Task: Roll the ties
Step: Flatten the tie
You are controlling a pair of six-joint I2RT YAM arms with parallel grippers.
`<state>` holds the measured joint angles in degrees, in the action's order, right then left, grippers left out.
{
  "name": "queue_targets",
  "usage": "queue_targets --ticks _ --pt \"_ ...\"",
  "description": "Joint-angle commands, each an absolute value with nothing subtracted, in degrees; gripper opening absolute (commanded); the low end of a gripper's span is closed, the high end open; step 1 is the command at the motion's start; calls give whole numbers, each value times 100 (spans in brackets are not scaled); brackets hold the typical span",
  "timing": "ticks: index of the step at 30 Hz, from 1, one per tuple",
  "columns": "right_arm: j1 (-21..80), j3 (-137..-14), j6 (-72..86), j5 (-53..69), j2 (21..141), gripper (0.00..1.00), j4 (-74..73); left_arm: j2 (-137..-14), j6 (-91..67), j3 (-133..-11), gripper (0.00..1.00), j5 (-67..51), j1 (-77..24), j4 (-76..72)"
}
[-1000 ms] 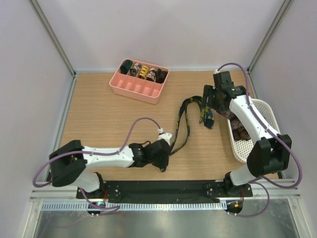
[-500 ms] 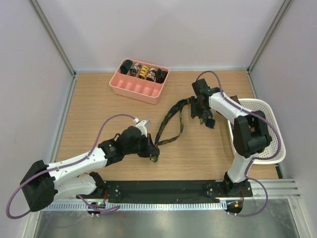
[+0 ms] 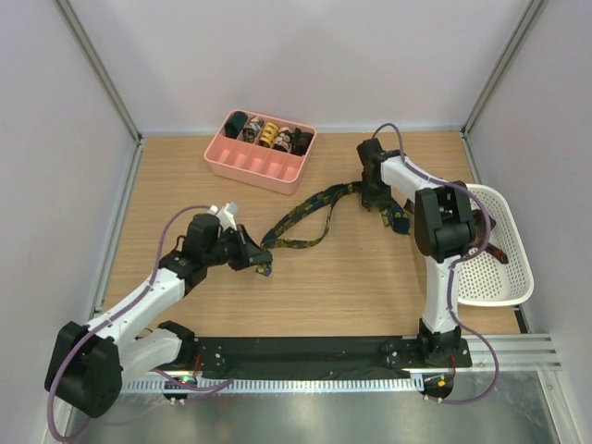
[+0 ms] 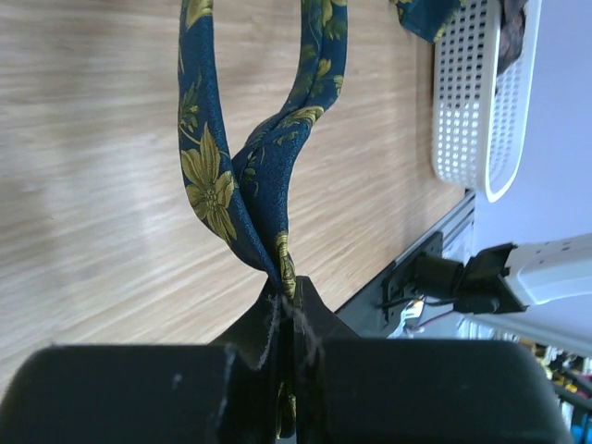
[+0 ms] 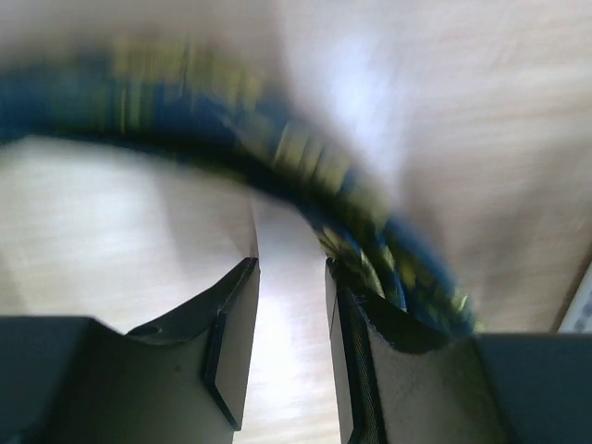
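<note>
- Top external view: the navy tie (image 3: pixel 301 220), printed in yellow-green, lies unrolled on the wooden table (image 3: pixel 351 296). It runs as a long narrow loop from left of centre up toward the upper right of centre.
- The lower-left end of the loop is in the left gripper (image 3: pixel 256 260), which sits left of centre, held up well above the wood.
- Left wrist view: the left gripper (image 4: pixel 287 310) is clamped tight on the navy tie (image 4: pixel 208 176). Two strands of fabric meet in a twist at the fingertips, then spread apart toward the top of the frame.
- The right gripper (image 3: pixel 377 196) is at the far end of the tie, upper right of centre, with a dark bunch of the fabric just below and to the right of it.
- Right wrist view: the right gripper (image 5: pixel 289 268) has its jaws parted, with bare wood showing in the gap. The navy tie (image 5: pixel 268 153), badly blurred, curves across the frame just beyond the fingertips and passes by the tip of the right-hand finger. Whether it touches that finger cannot be told.
- A pink tray (image 3: pixel 252 166) stands at the top centre, close to the unrolled tie. Rolled ties (image 3: pixel 268 136) sit in its back row of compartments.
- A white basket (image 3: pixel 490 273) lies at the right edge of the table, beside the right arm. In the left wrist view the basket (image 4: pixel 472 102) shows at the upper right with something dark brown inside, too little seen to name.
</note>
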<state>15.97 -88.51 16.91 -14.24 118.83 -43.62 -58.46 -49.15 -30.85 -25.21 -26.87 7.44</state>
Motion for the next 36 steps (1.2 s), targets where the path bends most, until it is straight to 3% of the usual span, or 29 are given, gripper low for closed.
queue_targets --ticks 1,7,14,19,23,26,28,30,32,36 --pt "1337 -9832 1731 -1661 12391 41 -4586 -6089 -5088 -2866 0 -3706 -2181 91" --pt "1090 -10906 1802 -1504 13060 41 -4772 -6468 -5221 -2672 0 -4175 -1214 -309" --pt "861 -11909 1907 -986 13482 41 -4711 -6591 -5326 -2523 0 -3613 -1108 -298" --pt "844 -12207 1995 -765 13674 46 -4474 -6925 -5607 -2426 0 -3674 -915 -816" --pt "800 -13146 1986 -677 14227 47 -4772 -7145 -5766 -2259 0 -3753 -704 -1204" --pt "765 -13061 1995 -633 14186 47 -4571 -7321 -5678 -2224 1 -3735 -703 -1248" --pt "756 -12807 1995 -528 14028 47 -4239 -7391 -5573 -2215 4 -3718 -703 -1152" --pt "738 -12604 1995 -536 13913 55 -4157 -7400 -5450 -2206 8 -3648 -703 -1038" --pt "677 -12604 2048 -545 13887 57 -4157 -7374 -5414 -2154 16 -3534 -703 -985" --pt "510 -12271 2276 -413 13677 57 -3745 -7260 -5362 -2109 22 -3306 -703 -862"
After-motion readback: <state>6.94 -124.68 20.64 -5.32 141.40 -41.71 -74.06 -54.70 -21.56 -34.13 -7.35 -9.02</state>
